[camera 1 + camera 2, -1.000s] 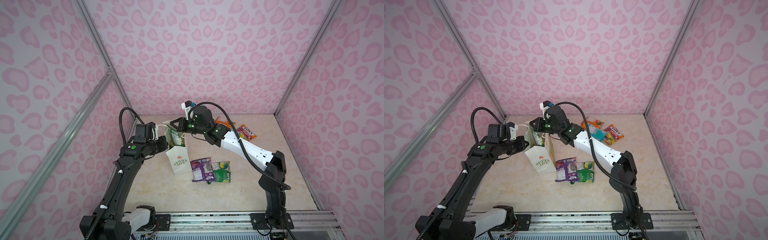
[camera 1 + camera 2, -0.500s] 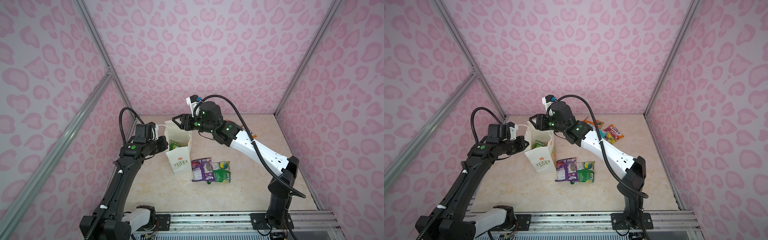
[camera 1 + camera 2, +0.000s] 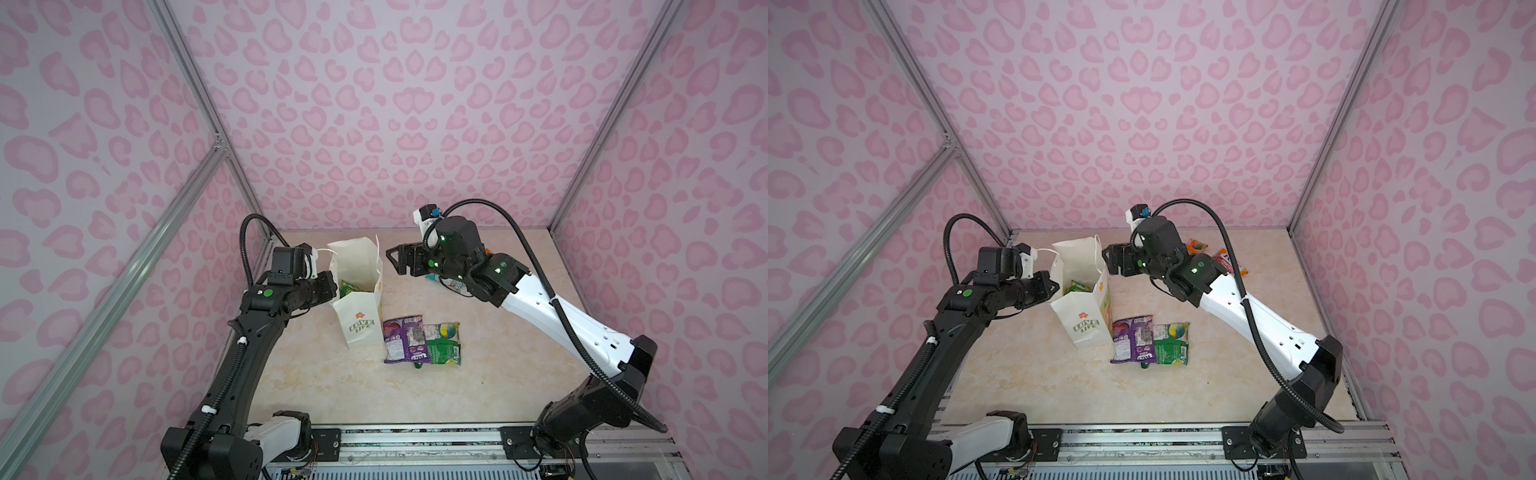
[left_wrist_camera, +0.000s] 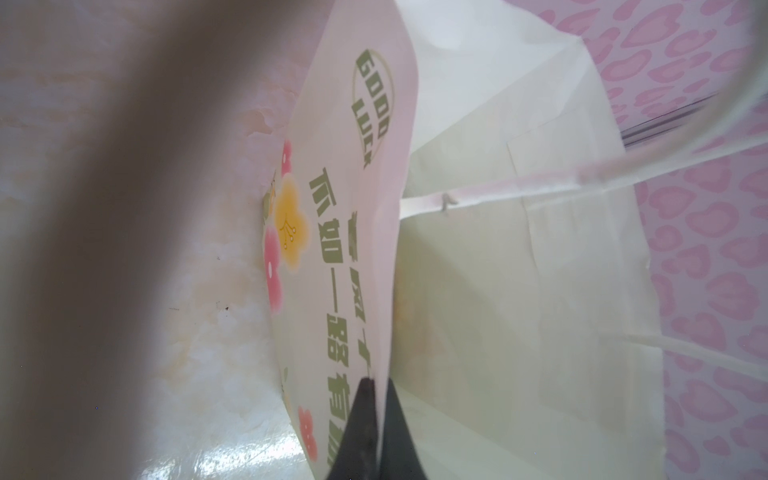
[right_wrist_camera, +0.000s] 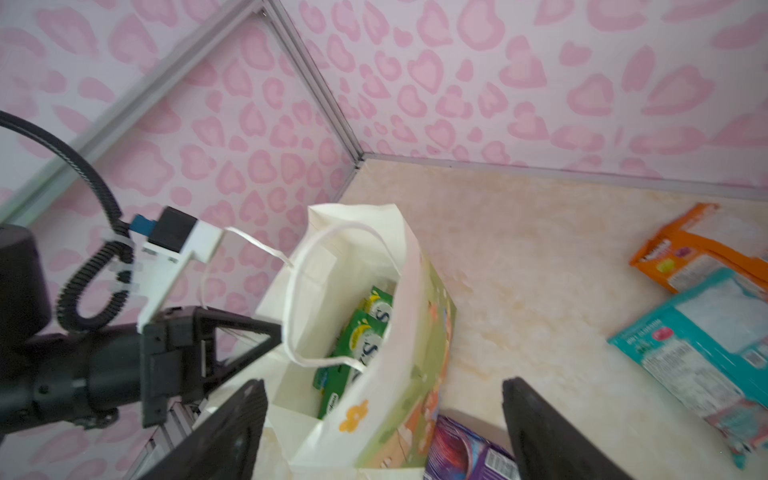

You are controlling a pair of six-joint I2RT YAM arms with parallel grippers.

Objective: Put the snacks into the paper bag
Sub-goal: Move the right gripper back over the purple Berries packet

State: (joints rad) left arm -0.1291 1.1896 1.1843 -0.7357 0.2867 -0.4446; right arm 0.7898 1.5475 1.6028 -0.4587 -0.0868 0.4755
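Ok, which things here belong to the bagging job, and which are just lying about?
Job: paper bag; green packets inside it; purple packet; green packet beside it; orange packet; teal packet; red packet.
Just there: front rail; patterned walls.

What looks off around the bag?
One cord handle of the paper bag stretches sideways to the left arm's camera mount, apparently snagged there, while the left end effector pinches the bag's wall. Otherwise nothing stands out.
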